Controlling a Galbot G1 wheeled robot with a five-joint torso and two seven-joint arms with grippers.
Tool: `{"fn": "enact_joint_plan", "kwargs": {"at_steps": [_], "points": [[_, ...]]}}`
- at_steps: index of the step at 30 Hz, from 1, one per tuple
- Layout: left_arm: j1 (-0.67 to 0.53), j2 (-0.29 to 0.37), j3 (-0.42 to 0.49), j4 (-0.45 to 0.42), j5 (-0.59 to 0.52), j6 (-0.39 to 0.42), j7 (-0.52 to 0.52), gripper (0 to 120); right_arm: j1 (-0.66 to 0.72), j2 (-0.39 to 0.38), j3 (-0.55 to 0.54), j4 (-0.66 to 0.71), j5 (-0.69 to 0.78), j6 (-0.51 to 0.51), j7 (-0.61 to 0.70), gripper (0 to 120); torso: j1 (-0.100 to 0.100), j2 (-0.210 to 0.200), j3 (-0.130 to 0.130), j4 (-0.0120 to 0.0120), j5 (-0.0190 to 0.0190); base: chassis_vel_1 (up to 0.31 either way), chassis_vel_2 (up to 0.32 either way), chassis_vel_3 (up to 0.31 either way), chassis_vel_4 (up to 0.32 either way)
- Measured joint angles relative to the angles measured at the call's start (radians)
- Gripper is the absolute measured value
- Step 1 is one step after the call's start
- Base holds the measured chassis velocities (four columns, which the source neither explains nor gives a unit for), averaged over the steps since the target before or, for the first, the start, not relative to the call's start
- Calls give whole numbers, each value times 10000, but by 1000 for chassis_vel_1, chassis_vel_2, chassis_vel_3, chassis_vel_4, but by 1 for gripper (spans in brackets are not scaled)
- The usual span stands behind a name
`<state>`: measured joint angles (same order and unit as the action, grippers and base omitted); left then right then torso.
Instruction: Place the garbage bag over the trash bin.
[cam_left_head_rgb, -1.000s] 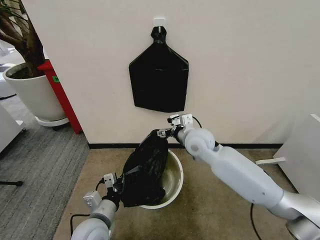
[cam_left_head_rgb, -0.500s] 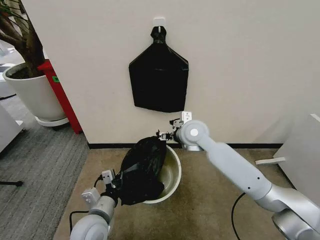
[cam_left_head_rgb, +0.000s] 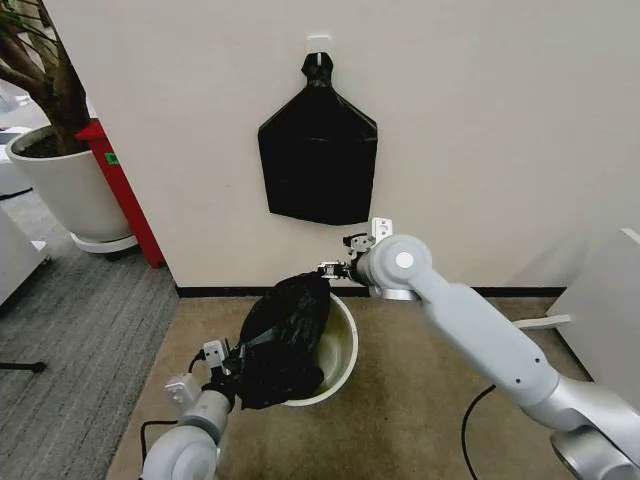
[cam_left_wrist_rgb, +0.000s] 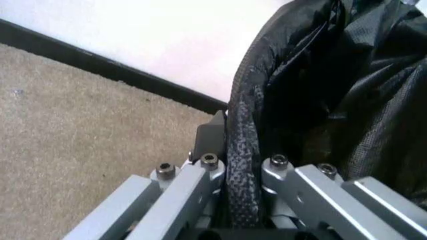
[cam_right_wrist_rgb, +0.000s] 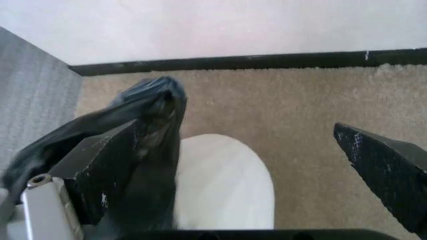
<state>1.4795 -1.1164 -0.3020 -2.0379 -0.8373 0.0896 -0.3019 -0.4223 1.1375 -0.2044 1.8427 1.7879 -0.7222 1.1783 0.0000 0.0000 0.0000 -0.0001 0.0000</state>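
The left hand (cam_left_head_rgb: 226, 362) sits low at the near-left side of the bin (cam_left_head_rgb: 345, 350), its fingers (cam_left_wrist_rgb: 200, 175) clamped on a rolled fold of the bag (cam_left_wrist_rgb: 320, 100). The right hand (cam_left_head_rgb: 333, 269) is up at the far rim, close to the wall; in its wrist view the fingers (cam_right_wrist_rgb: 107, 165) stand wide apart, with the bag's upper tip (cam_right_wrist_rgb: 157, 100) lying against one finger rather than gripped between the two. The bag (cam_left_head_rgb: 285, 340) itself is bunched over the left half of the bin, part inside, part draped on the near rim, mouth not spread. To do this step well, I judge the right hand should close on the bag's edge before any pulling, then draw it across to the bare right rim while the left hand holds its fold low outside the rim, keeping the thin film from slipping or tearing. The bundle (cam_left_head_rgb: 318, 160) on the wall is not involved
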Motion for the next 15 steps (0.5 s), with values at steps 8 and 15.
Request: {"fn": "enact_joint_plan", "kwargs": {"at_steps": [8,15], "points": [[-281,-140,6,290,57,-15,-94,4,-412,252,-287,1516,-1296,355,492,100,0,0,0,1,-1,0,0,0,0],[-551,-306,31,407,450,-21,-316,4,-592,248,-1738,2270,-3758,189,576,100,0,1,-1,-2,-2,0,0,0,0]]}}
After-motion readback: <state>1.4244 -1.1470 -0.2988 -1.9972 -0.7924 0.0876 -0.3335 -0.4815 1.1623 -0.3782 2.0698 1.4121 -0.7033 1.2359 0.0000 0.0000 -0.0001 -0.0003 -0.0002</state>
